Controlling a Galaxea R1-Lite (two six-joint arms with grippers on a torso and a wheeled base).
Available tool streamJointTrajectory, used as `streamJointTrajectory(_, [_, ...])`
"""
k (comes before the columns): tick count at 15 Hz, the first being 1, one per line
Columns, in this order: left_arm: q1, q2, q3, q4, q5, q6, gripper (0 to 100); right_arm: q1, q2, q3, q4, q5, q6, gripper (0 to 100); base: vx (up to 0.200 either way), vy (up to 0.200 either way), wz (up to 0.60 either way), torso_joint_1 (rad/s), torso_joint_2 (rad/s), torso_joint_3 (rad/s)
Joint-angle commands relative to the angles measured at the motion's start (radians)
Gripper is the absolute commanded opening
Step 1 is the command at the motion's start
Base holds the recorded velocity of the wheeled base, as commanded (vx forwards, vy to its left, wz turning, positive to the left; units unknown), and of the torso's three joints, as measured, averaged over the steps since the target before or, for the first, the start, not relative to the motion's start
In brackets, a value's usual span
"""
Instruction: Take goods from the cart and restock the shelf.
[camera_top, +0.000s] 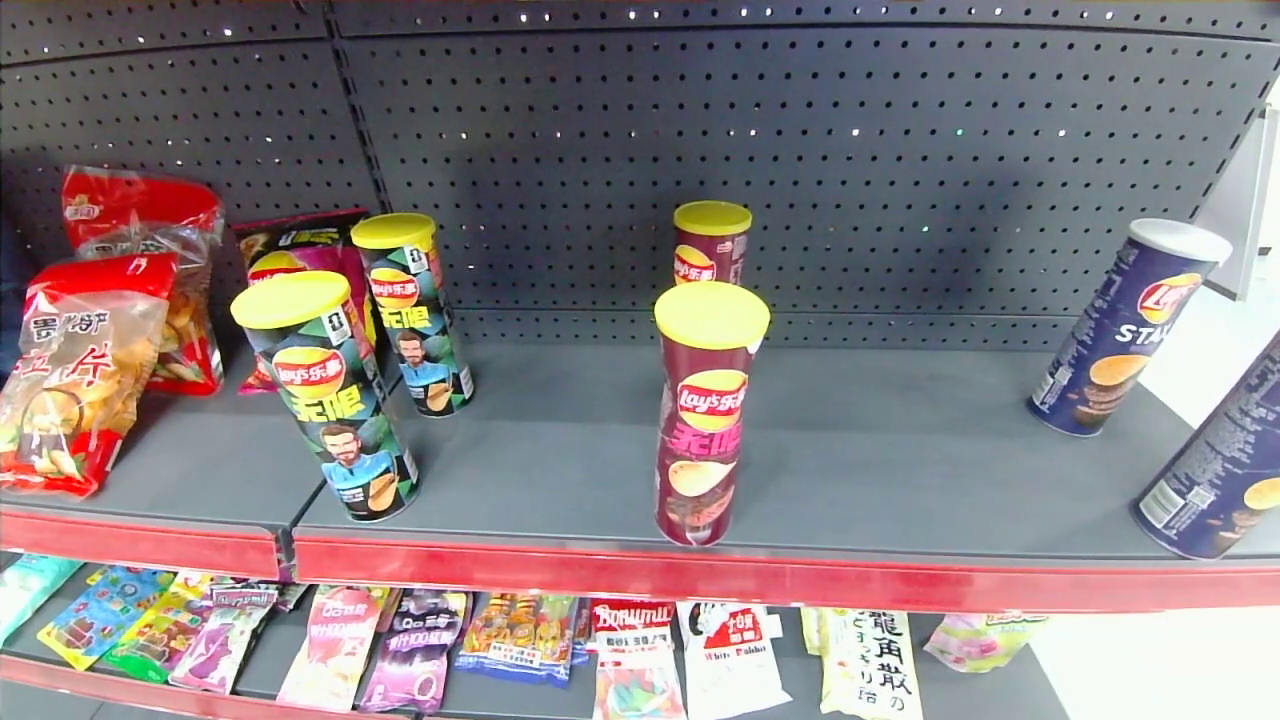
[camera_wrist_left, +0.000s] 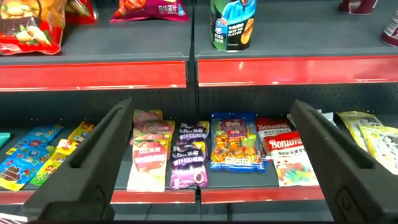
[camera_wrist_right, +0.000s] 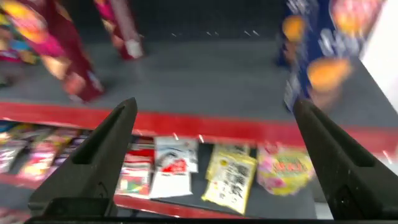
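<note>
Head view: the grey shelf (camera_top: 860, 440) has a red front edge and a pegboard back. Two green cans (camera_top: 330, 400) with yellow lids stand upright on its left part, one near the front edge and the other behind it. Two maroon cans (camera_top: 705, 420) stand in the middle, one at the front edge and the other against the pegboard. Two blue cans (camera_top: 1125, 330) stand at the right end, well apart from the maroon ones. Red bags (camera_top: 75, 370) lean at the far left, and a dark bag (camera_top: 300, 250) sits behind the green cans. Below, the lower shelf (camera_top: 960, 690) holds a row of flat packets (camera_top: 520, 640).

Left wrist view: the left claw (camera_wrist_left: 211, 104) is wide open and holds nothing. Its dark fingers (camera_wrist_left: 93, 162) frame the packets (camera_wrist_left: 236, 143) on the lower shelf (camera_wrist_left: 261, 194). Above them, the base of one of the green cans (camera_wrist_left: 232, 28) stands at the shelf's (camera_wrist_left: 298, 70) red edge, and one of the red bags (camera_wrist_left: 28, 25) lies farther along.

Right wrist view: this picture is blurred. The right claw (camera_wrist_right: 216, 104) is also spread open and empty, in front of the shelf (camera_wrist_right: 205, 74). One of the maroon cans (camera_wrist_right: 65, 56) stands to one side and one of the blue cans (camera_wrist_right: 317, 56) to the other. The packets (camera_wrist_right: 230, 174) lie beneath the red edge.
</note>
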Motion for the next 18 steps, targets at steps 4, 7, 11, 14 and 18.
streamJointTrajectory(4, [0.000,0.001,0.000,0.000,0.000,0.000,100,0.461,0.624,-0.225,0.043,-0.035,-0.048,100,0.000,0.000,0.00,0.000,0.00,0.000])
streamJointTrajectory(7, [0.000,0.001,0.000,0.000,0.000,0.000,100,0.610,0.784,-0.254,0.008,-0.041,-0.036,100,0.000,0.000,0.00,0.000,0.00,0.000])
streamJointTrajectory(11, [0.000,0.001,0.000,0.000,0.000,0.000,100,0.650,1.006,-0.271,-0.153,-0.061,-0.044,100,0.000,0.000,0.00,0.000,0.00,0.000])
streamJointTrajectory(14, [0.000,0.001,0.000,0.000,0.000,0.000,100,0.649,1.126,-0.294,-0.170,-0.124,-0.041,100,0.000,0.000,0.00,0.000,0.00,0.000])
streamJointTrajectory(18, [0.000,0.001,0.000,0.000,0.000,0.000,100,0.619,1.212,-0.357,-0.172,-0.191,-0.042,100,0.000,0.000,0.00,0.000,0.00,0.000])
